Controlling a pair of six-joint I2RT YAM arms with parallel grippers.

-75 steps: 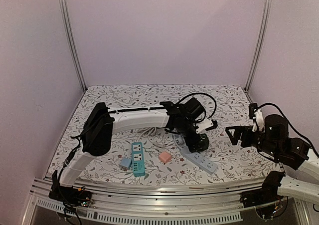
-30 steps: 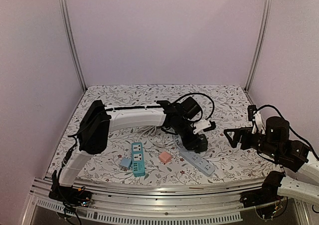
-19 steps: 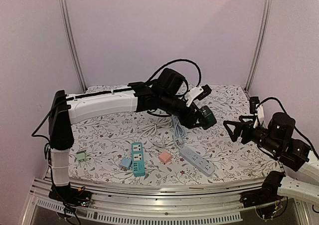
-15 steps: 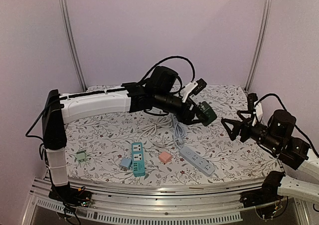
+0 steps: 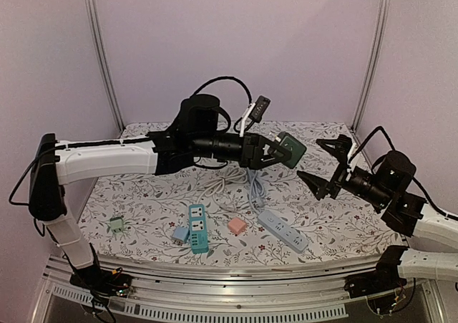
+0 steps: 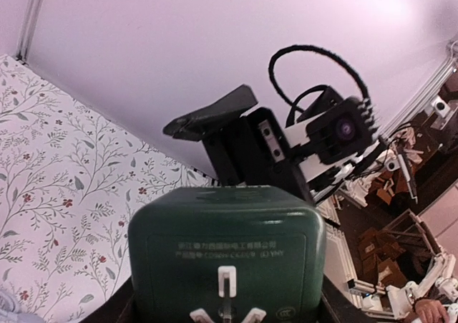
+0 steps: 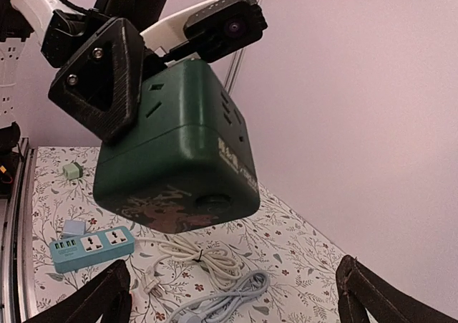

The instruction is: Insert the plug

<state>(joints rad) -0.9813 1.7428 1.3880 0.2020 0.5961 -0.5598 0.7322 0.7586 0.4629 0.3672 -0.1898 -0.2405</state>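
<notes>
top external: green cube apparently midair

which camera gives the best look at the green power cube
The right wrist view: the green power cube looms large, with socket slots on two sides and the left end effector gripping it. The left wrist view shows only its labelled face up close; the top external view shows it small, held above the table.

This is a robotics lab test cell. Plain lilac panels set in aluminium posts wall in a surface under flower-print cloth. A slotted metal rail along its near edge carries the left arm and right arm. Beyond the near right corner, the left wrist view catches what look like cardboard boxes and more metal framing.
</notes>
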